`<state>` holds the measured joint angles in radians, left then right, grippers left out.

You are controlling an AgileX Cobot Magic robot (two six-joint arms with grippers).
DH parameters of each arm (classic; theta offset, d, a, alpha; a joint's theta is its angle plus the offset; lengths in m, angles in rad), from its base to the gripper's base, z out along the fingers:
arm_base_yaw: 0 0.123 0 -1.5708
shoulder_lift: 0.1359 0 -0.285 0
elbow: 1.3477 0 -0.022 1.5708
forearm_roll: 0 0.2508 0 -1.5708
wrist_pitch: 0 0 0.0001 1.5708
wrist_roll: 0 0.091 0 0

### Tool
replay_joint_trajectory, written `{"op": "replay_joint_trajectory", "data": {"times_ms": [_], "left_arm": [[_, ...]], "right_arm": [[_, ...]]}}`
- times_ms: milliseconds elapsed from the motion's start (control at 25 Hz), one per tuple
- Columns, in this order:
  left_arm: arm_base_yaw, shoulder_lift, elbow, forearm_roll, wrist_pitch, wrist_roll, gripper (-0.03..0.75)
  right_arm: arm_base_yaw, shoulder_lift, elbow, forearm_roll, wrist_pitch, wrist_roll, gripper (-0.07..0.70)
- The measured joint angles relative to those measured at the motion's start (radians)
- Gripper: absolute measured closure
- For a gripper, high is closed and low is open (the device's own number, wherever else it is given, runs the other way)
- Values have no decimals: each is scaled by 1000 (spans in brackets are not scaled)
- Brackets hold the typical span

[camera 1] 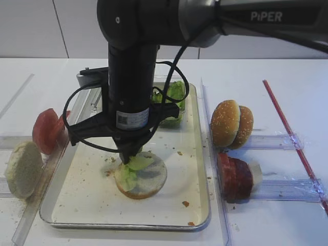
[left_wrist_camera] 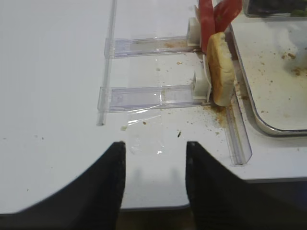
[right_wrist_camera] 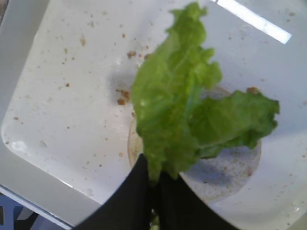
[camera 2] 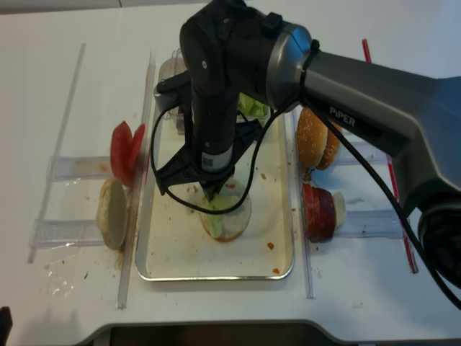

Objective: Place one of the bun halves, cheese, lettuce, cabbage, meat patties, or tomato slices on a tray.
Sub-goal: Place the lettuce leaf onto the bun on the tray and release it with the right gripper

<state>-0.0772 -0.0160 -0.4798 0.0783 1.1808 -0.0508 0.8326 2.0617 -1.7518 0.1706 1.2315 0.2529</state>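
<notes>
My right gripper (camera 1: 128,156) points straight down over the tray (camera 1: 128,224), shut on a light green lettuce leaf (right_wrist_camera: 177,110). The leaf hangs onto a bun half (camera 1: 151,179) that lies cut face up on the tray. In the right wrist view the black fingers pinch the leaf's stem end at the gripper (right_wrist_camera: 154,175). My left gripper (left_wrist_camera: 156,146) is open and empty over bare table near the front edge, left of the tray. Tomato slices (camera 1: 47,130) and a pale bun half (camera 1: 23,169) stand left of the tray. I cannot make out the cabbage.
Sesame bun halves (camera 1: 230,123) and meat patties (camera 1: 234,177) stand in clear plastic racks right of the tray. A small clear box of more lettuce (camera 1: 171,97) sits at the tray's back. A red strip (camera 1: 292,133) lies far right. Crumbs dot the tray.
</notes>
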Motion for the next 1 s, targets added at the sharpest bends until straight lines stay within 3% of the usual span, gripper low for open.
{"op": "replay_joint_trajectory", "data": {"times_ms": [440,560,880,1000], "left_arm": [[0,0,0,0,0,0,429],[0,0,0,0,0,0,429],[0,0,0,0,0,0,429],[0,0,0,0,0,0,429]], "right_arm": [[0,17,0,-2,-2,0,556],[0,17,0,-2,-2,0,469],[0,17,0,-9,-2,0,150],[0,17,0,-16,-2,0,98]]}}
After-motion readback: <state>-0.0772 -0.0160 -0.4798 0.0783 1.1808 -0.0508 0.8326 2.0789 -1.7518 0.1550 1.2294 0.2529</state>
